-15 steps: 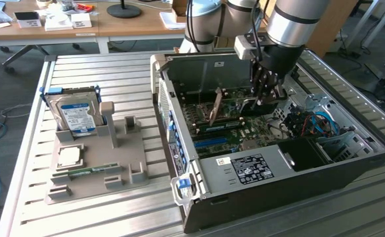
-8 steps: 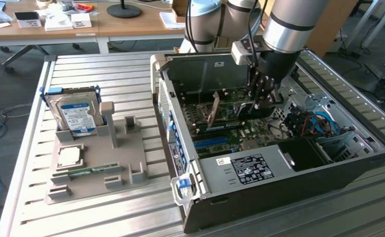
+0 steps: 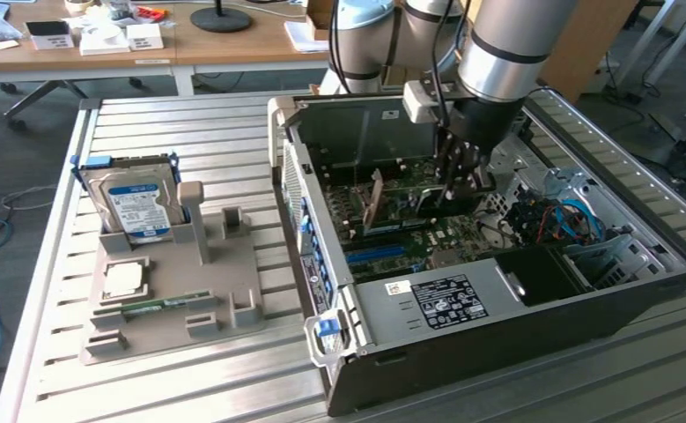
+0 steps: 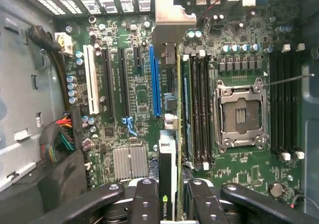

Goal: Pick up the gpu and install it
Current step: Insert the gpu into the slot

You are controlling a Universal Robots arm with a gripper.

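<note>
From my console I see the gripper (image 3: 461, 181) reaching down into the open computer case (image 3: 672, 264), which lies on its side on the slatted metal table (image 3: 202, 132). Its fingers (image 4: 144, 199) are clamped on the gpu (image 3: 411, 204), one on each face, and the card stands on edge between them.

In the wrist view the gripper (image 4: 172, 204) holds the gpu (image 4: 168, 159) edge-on over the motherboard (image 4: 134, 99). The card's silver bracket (image 4: 172, 20) points towards the vented wall of the case. The card runs just beside the long blue slot (image 4: 155, 79), between it and the black memory slots (image 4: 199, 109). I cannot tell whether its lower edge touches the board. The bare processor socket (image 4: 239, 114) sits well clear on the far side of those memory slots.

In the exterior view, at nine o'clock from the case, a grey fixture (image 3: 225, 291) rests on the table. It carries a blue-labelled hard drive (image 3: 137, 204) at its twelve o'clock end, and a processor chip (image 3: 123, 280) and a narrow memory stick (image 3: 160, 304) lie towards six o'clock.
</note>
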